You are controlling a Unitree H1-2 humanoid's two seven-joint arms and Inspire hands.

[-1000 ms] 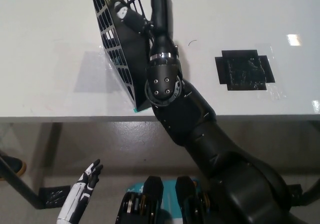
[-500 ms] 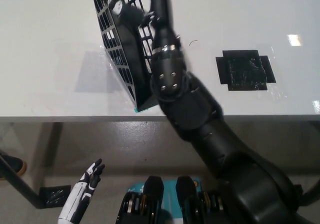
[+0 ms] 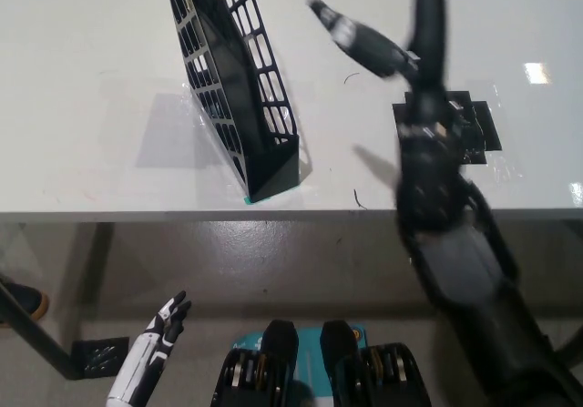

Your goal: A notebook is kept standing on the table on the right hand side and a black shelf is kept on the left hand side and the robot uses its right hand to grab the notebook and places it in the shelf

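Note:
The black wire shelf stands tilted on the white table, left of centre. A dark flat slab, apparently the notebook, stands inside it against the mesh wall. My black right hand is motion-blurred above the table to the right of the shelf. It is well apart from the shelf, open, with its fingers spread and nothing in them. My white left hand rests open at the lower left, below the table's front edge.
A black tape patch marks the table on the right, partly hidden by my right arm. The table's front edge runs across the middle of the picture, with grey floor below it. A teal scrap shows at the shelf's near corner.
My right hand has drawn back from the shelf and swung out to the right, still open. The dark slab stays in the shelf. The left hand has not moved.

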